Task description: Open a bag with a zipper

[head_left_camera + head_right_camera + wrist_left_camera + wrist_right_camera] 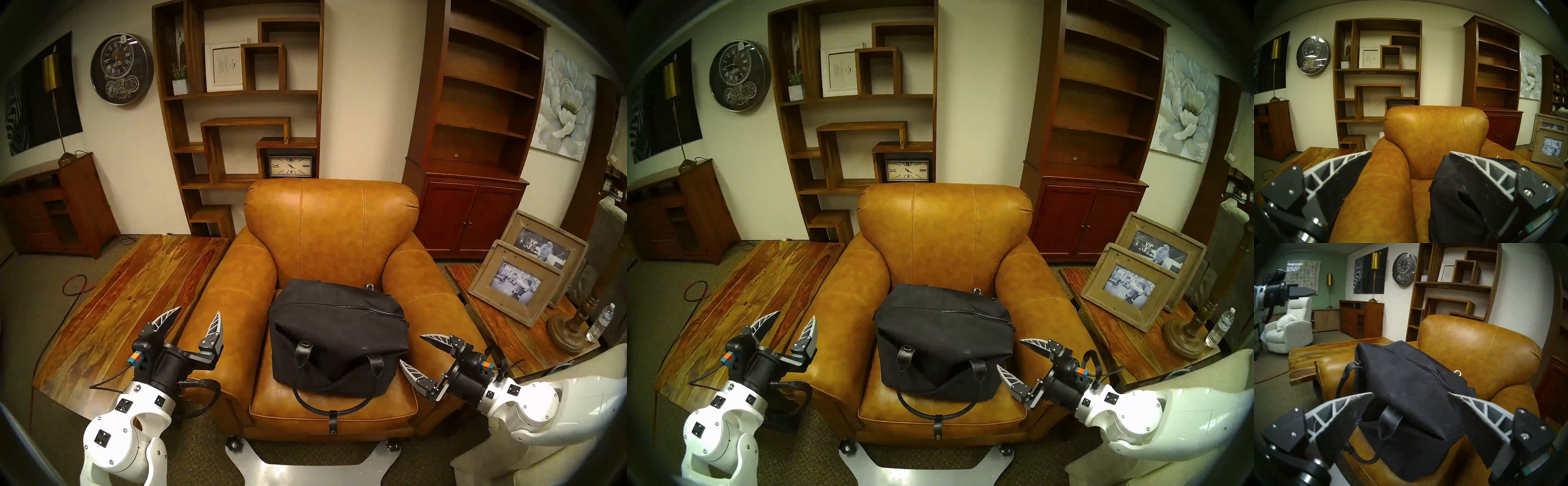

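A black canvas bag (336, 336) lies on the seat of a tan leather armchair (332, 220); it also shows in the right head view (942, 339), the left wrist view (1454, 195) and the right wrist view (1407, 395). Its zipper (342, 305) runs closed along the top from left to right, also seen in the right wrist view (1437, 377). A loop handle (336, 404) hangs over the seat's front. My left gripper (198, 314) is open above the chair's left armrest. My right gripper (412, 349) is open just right of the bag, apart from it.
A low wooden table (135, 298) stands left of the chair. A side table on the right holds picture frames (519, 281), a lamp base (570, 332) and a water bottle (600, 322). Shelves (244, 118) and a cabinet (475, 135) line the back wall.
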Motion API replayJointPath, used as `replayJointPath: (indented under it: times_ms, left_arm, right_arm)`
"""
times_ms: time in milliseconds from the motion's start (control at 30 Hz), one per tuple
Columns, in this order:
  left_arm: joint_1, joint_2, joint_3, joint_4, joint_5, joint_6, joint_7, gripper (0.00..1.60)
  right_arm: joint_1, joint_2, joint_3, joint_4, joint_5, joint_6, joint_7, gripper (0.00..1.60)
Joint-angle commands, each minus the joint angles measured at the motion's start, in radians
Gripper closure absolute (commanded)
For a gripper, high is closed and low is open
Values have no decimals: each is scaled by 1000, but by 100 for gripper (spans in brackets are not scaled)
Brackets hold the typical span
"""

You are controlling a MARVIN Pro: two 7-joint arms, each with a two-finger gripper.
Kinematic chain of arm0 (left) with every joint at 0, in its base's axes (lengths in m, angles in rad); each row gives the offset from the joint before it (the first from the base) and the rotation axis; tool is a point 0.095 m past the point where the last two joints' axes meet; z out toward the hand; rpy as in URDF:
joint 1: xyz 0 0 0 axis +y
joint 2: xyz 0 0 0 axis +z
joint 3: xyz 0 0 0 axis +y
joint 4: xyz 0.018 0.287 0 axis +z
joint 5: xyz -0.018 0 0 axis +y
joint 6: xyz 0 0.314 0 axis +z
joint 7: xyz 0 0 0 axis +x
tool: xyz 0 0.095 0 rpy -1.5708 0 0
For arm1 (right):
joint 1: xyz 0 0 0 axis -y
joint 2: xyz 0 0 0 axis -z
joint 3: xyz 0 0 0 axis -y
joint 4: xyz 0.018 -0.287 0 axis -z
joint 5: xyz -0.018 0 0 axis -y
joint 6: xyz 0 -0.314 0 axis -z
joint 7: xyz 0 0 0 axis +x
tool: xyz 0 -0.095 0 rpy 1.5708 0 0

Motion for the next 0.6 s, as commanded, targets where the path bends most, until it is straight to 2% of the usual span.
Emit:
replayJointPath:
  times_ms: [0, 567]
  left_arm:
    - [2, 0, -3, -30, -3, -4, -1, 0]
    - [7, 0, -4, -37, -5, -1, 0, 0]
  right_arm:
    - [27, 15, 43, -13, 72, 31, 120, 0]
    - [14, 24, 149, 29, 267, 176, 454, 0]
